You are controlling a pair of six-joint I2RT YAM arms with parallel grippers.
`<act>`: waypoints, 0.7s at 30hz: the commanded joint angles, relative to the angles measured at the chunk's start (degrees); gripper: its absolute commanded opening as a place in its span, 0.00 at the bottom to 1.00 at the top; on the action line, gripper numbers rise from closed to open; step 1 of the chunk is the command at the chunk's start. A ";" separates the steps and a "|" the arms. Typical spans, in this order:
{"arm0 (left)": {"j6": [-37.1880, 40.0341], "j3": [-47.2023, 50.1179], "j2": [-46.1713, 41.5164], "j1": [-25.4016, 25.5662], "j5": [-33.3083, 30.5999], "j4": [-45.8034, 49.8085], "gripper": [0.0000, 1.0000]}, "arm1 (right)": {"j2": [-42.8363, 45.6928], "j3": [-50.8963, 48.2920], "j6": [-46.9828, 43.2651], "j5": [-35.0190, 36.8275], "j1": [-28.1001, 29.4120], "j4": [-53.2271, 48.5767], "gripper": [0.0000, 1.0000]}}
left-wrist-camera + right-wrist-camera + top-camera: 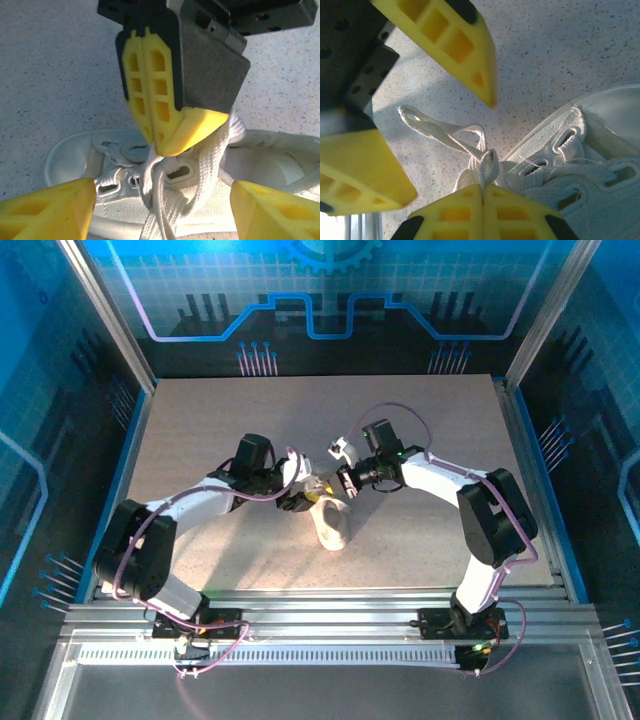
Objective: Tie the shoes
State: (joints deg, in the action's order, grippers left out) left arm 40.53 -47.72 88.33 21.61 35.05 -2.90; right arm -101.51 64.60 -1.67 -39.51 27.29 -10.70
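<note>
Speckled tabletop (200,430), left fingers (45,207) spread over sneaker (331,524), right fingers (452,215) pinching lace (488,162)

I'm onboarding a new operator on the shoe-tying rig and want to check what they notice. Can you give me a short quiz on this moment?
1. True or false: the left gripper has its jaws clamped shut.
2. Pick one: the right gripper pinches A nothing, B the laces, C the left gripper.
3. Fill in: the sneaker rests on the speckled ____.
Key: 1 false; 2 B; 3 table.
</note>
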 commanded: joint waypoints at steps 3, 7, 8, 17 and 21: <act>4.11 -1.64 3.31 1.98 0.49 -0.24 0.74 | 0.58 1.15 -1.84 -1.99 -0.75 -1.33 0.00; 4.55 -3.11 4.59 2.65 -0.33 0.59 0.73 | 0.52 1.32 -2.34 -2.15 -0.84 -1.95 0.00; 4.47 -3.52 4.85 2.65 -0.48 1.00 0.72 | 0.51 1.32 -2.36 -2.15 -0.85 -1.94 0.00; 3.85 -6.40 6.49 2.65 -0.73 3.79 0.60 | 1.00 0.75 -2.61 -2.30 -0.95 -1.87 0.00; 3.85 -7.12 6.76 2.65 -0.42 5.14 0.58 | 0.89 0.79 -2.64 -2.50 -1.01 -1.96 0.00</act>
State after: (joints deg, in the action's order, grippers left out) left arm 43.51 -53.12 94.43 23.86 33.80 -0.16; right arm -101.49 64.60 -3.11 -39.55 27.27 -11.55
